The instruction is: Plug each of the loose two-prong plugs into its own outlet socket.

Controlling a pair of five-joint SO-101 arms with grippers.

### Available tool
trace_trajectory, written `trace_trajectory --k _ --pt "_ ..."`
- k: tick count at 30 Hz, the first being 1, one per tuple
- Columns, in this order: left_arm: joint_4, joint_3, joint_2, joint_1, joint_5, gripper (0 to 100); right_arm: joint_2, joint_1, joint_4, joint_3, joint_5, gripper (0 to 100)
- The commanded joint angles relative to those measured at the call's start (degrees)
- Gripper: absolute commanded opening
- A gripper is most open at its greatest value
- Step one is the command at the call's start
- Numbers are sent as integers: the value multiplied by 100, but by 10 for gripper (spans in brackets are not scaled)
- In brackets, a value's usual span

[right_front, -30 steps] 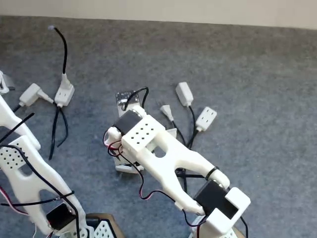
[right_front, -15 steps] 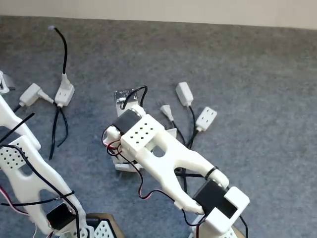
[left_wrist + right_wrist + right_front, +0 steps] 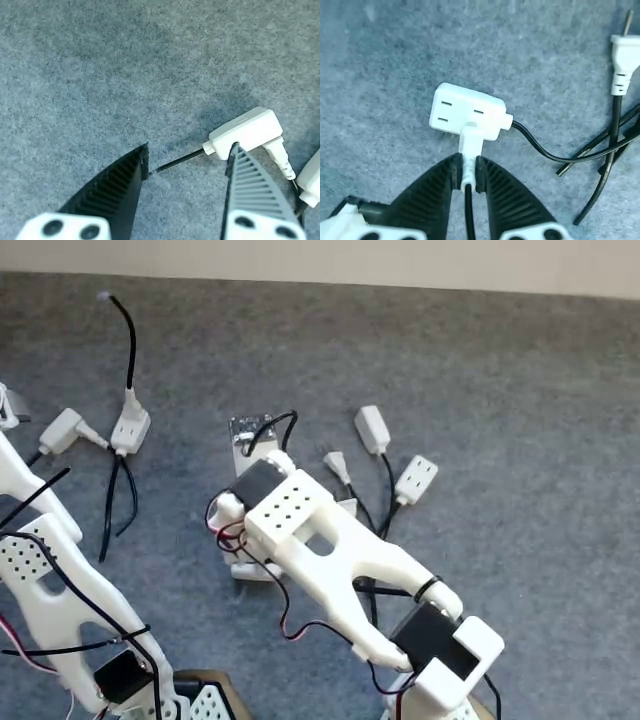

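Indoor robot workbench, lab-like — grey carpet-like surface point(image 3: 520, 370), pale wall strip point(image 3: 400, 260) along its far edge

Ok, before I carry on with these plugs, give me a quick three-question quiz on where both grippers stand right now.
1. True or false: the right gripper is shut on a white plug.
2. The left gripper is: A) open above the grey carpet; B) shut on a black cord; C) gripping a socket block.
3. Fill in: the held plug's head touches a white ____.
Key: 1 true; 2 A; 3 outlet socket.
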Motion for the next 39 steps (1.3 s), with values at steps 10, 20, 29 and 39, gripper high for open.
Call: trace_trajectory --k 10,20,29,39 --pt "35 -259 -110 -31 -62 264 -110 382 -84 -347 -88 4" --pt "35 -259 -110 -4 -62 264 -57 163 725 -1675 -88 4" --pt "35 -259 -110 -40 -62 264 -57 189 224 -787 -70 4" --pt "35 -259 -101 -40 -62 264 -48 198 127 -505 -44 4"
